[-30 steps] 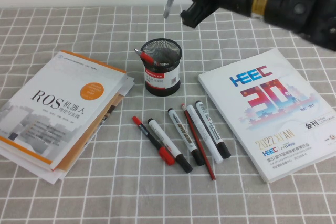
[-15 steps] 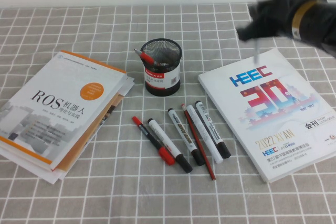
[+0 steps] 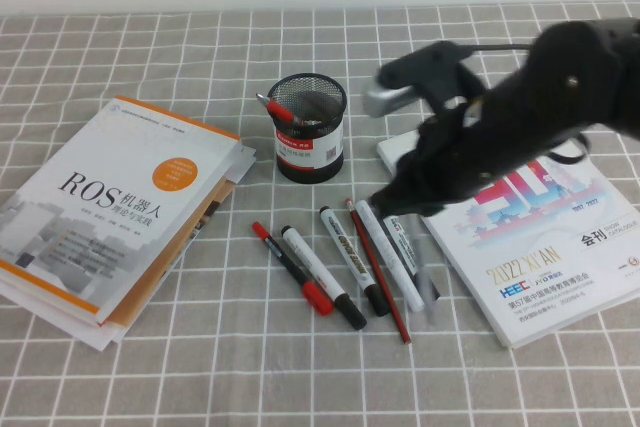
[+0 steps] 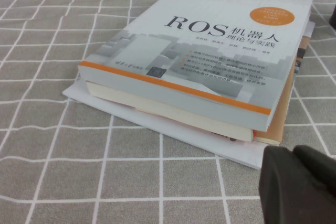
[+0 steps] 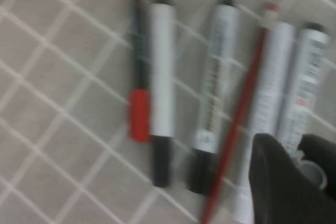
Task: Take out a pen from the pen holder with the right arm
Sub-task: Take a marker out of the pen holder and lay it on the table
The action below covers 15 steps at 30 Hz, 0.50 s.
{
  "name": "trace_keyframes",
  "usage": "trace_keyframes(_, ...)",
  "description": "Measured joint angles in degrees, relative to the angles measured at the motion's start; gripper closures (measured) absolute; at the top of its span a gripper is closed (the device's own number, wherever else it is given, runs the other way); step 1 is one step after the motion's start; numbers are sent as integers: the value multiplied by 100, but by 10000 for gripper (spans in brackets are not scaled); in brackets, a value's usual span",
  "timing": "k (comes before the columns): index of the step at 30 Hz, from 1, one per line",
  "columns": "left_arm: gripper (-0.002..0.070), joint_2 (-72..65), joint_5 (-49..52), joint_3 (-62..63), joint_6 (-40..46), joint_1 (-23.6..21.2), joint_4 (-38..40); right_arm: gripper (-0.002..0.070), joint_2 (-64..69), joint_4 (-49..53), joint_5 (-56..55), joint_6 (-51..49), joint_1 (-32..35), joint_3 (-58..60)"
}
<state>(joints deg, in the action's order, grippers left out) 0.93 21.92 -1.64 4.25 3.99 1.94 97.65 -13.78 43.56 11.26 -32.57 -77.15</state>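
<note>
the taking-out looks done: the right tool (image 5: pixel 302 166) is narrow, pinched on a grey pen (image 5: pixel 311 171), and hangs low over the right end of the row of pens (image 3: pixel 340 267) lying near the pen holder (image 3: pixel 309 127), at the near-left corner of the magazine (image 3: pixel 560 237). what seems left is to set the pen down beside the others and let go. a red-capped pen (image 3: pixel 278 107) leans in the black mesh holder, which stands at mid surface (image 3: pixel 200 47).

the left tool (image 4: pixel 299 182) sits low by the near side of the book (image 3: pixel 130 197) stack on the left; i cannot tell whether it is wide or narrow.

the book cover reads "ros" with chinese characters. the magazine reads "heec", "30" and "2022 xi'an". the holder's white label (image 3: pixel 310 154) has a red strip and a square code; its text is too small to read.
</note>
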Motion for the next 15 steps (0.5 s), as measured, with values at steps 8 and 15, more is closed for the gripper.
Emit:
trace_keyframes(8, 678, 0, 0, 0, 0, 0, 0, 632, 935, -322, 355, 182, -544, -1173)
trace_keyframes(15, 678, 0, 0, 0, 0, 0, 0, 632, 1771, -462, 460, 255, -871, -2011)
